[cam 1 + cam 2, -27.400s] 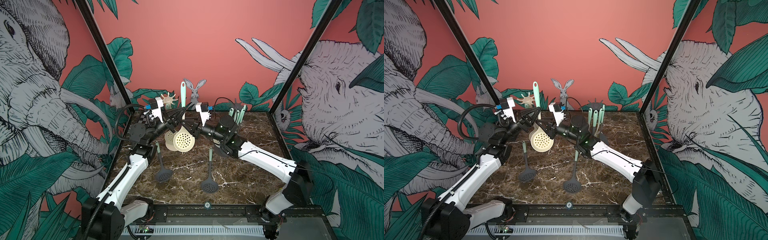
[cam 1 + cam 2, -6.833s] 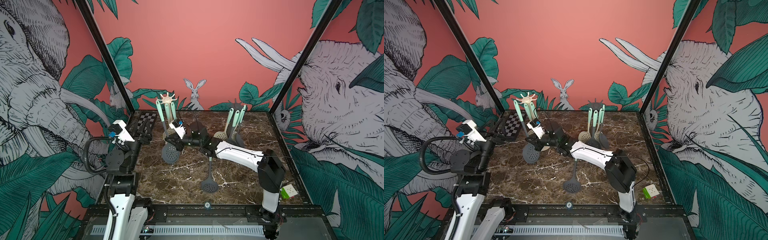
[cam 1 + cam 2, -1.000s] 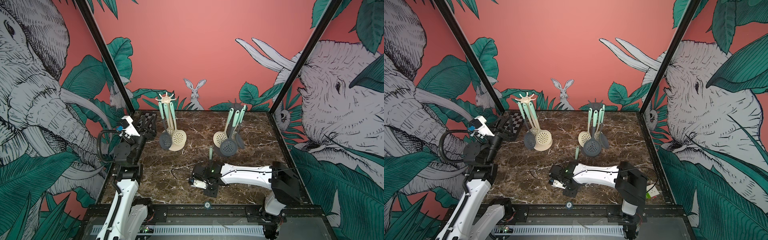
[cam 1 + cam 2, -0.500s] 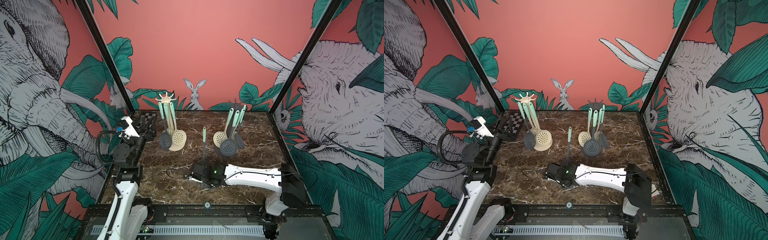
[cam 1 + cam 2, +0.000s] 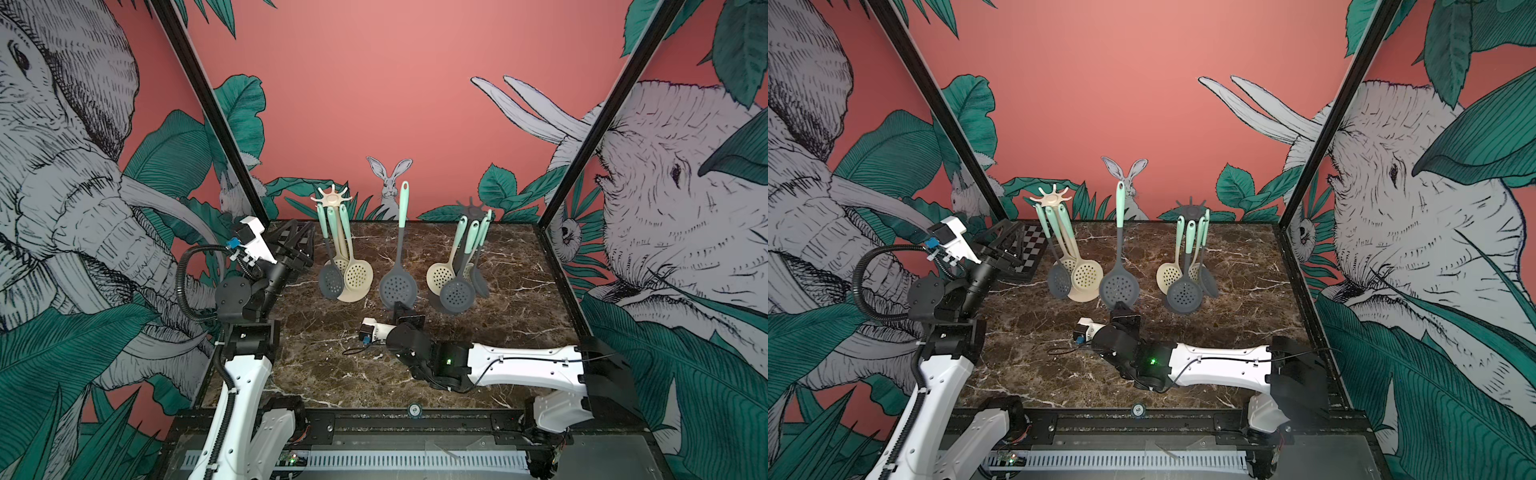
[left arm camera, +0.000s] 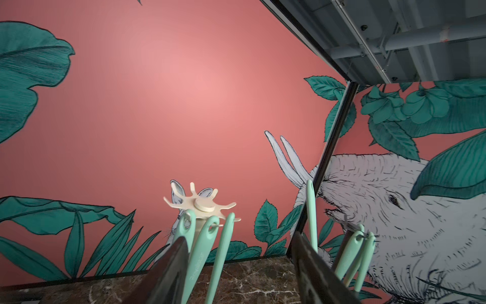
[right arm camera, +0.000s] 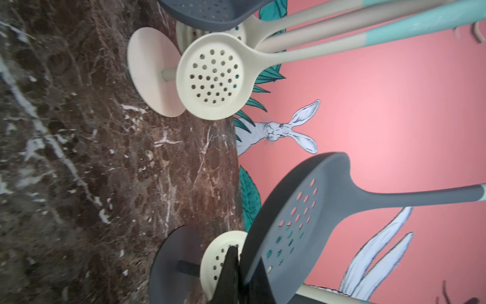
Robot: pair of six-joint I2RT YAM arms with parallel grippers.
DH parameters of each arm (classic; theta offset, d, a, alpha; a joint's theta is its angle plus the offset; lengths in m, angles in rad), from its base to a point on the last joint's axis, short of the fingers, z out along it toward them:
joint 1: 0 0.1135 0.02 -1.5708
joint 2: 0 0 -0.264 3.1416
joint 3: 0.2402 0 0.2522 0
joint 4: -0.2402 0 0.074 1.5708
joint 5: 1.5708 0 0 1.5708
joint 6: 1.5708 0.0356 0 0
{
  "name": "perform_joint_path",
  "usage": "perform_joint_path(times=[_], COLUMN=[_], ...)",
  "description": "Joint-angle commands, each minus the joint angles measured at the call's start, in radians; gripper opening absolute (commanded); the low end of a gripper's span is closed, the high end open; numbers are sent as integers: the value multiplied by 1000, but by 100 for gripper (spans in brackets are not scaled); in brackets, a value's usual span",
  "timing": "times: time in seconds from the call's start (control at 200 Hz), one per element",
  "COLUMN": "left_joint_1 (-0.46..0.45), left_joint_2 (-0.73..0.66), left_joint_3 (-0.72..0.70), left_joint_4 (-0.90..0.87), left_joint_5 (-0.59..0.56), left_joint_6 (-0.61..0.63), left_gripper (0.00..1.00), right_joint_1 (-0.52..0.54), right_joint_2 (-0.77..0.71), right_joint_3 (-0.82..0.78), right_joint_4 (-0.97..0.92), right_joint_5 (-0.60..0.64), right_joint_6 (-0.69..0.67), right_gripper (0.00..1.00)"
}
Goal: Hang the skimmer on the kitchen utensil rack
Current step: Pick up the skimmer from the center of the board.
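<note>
The grey skimmer (image 5: 398, 286) stands upright in mid-scene, perforated bowl down and mint handle end pointing up, level with the rack tops in both top views. It hangs on no hook. The right gripper (image 5: 399, 308) has its jaws clamped on the bowl's lower rim; in the right wrist view the dark fingertips (image 7: 232, 259) pinch that edge. Just left of it stands the cream rack (image 5: 332, 198), where a grey skimmer and cream ones (image 5: 358, 274) hang by their handles. Just right of it stands the grey rack (image 5: 471, 207) with its own cluster of skimmers (image 5: 457, 296). Both racks rest on the far half of the marble table (image 5: 328, 374). The left gripper (image 5: 1017, 243) is raised at the far left, near the cream rack, jaws apart and holding nothing. A checkerboard (image 5: 1030, 249) lies beyond it at the table's far left corner.
</note>
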Motion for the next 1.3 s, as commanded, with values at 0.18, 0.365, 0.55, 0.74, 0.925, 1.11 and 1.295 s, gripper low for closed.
perform_joint_path(times=[0.18,0.365,0.55,0.74,0.925,1.11,1.295], left_joint_1=[-6,-85,-167,-179,-200,-217,-223], left_joint_2=[114,184,240,280,322,357,368], left_joint_3=[170,258,311,326,340,351,357], left_joint_4=[109,41,-57,-58,-53,-64,-74], left_joint_5=[289,386,374,363,363,363,352], left_joint_6=[-112,-33,62,59,54,61,70], left_gripper=[63,63,62,62,60,54,31], right_joint_1=[13,15,15,15,15,15,14], right_joint_2=[121,144,161,163,170,183,188], right_joint_3=[18,49,93,93,103,112,110], right_joint_4=[491,501,465,473,462,457,459], right_joint_5=[63,-4,-33,-46,-56,-61,-63], right_joint_6=[-367,-374,-368,-366,-357,-361,-357], right_gripper=[0,0,0,0,0,0,0])
